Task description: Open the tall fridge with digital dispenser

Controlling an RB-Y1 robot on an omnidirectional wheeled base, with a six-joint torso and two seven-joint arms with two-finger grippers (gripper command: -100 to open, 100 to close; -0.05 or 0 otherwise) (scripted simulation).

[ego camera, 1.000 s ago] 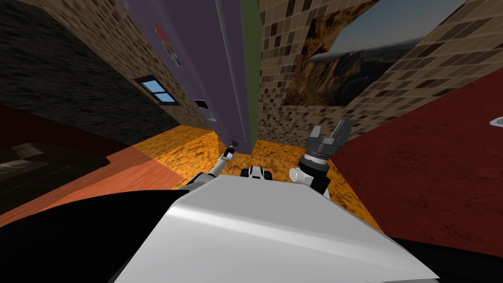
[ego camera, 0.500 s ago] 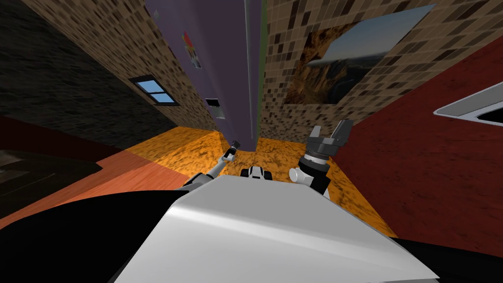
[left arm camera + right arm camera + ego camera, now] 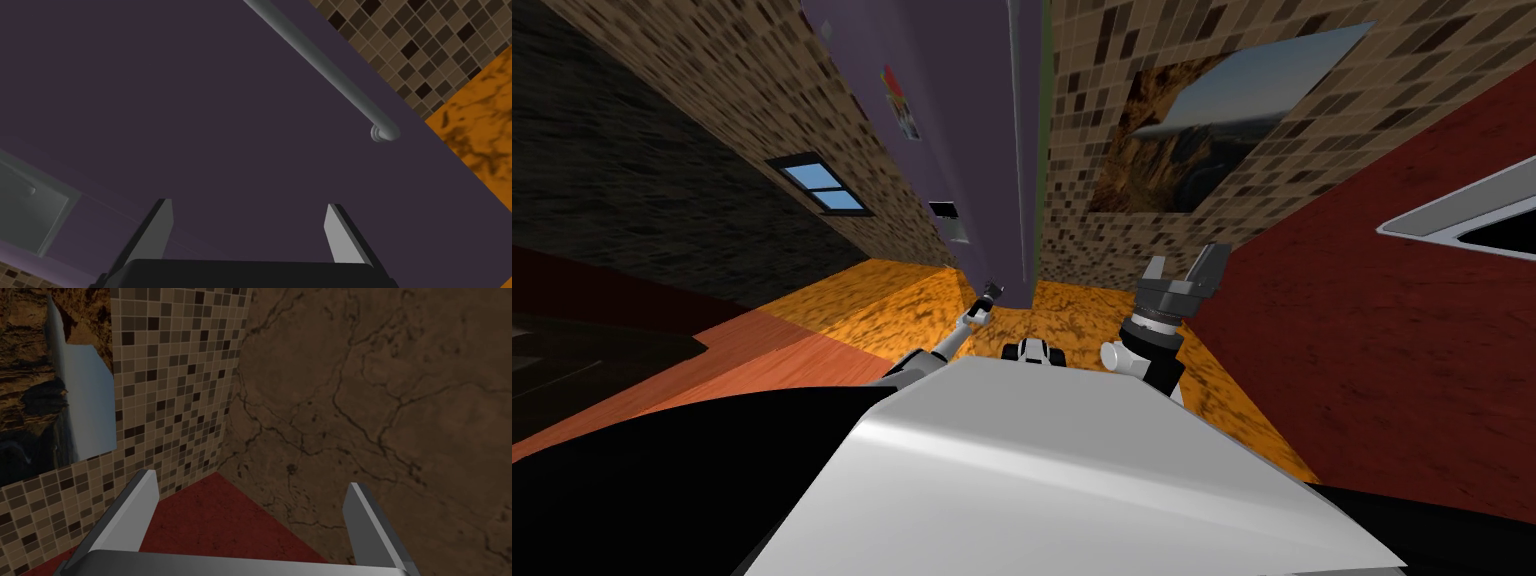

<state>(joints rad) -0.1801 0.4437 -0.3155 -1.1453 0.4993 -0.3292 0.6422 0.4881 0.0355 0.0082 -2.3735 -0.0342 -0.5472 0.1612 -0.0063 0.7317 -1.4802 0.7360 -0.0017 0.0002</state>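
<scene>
Okay, so definitely mid-approach, nowhere near pulling yet. Looking at the tall purple fridge [image 3: 952, 120] dead ahead, standing on the orange floor [image 3: 892, 290] against the tiled wall [image 3: 1092, 100]. Got the left pincer [image 3: 248, 202] stretched out close to the door [image 3: 200, 100], blades [image 3: 159, 227] spread wide apart and clamped on nothing, just bare purple between them. Can spot the grey bar handle [image 3: 320, 55] off to one side of that pincer, its end mount [image 3: 382, 134] well outside the blades, and the grey dispenser panel [image 3: 30, 210] off to the other side. Got the right pincer [image 3: 1184, 262] parked up on the right too, likewise spread apart and empty. Next up, as a guess: sliding that left hand sideways to bracket the bar with both blades, then closing on it and pulling back along the door's swing. Probably worth squaring the blades across the bar first to avoid slipping off from an angled grab. Can't make out the hinge side from here, so best to pull gently at the start and feel out the arc.
</scene>
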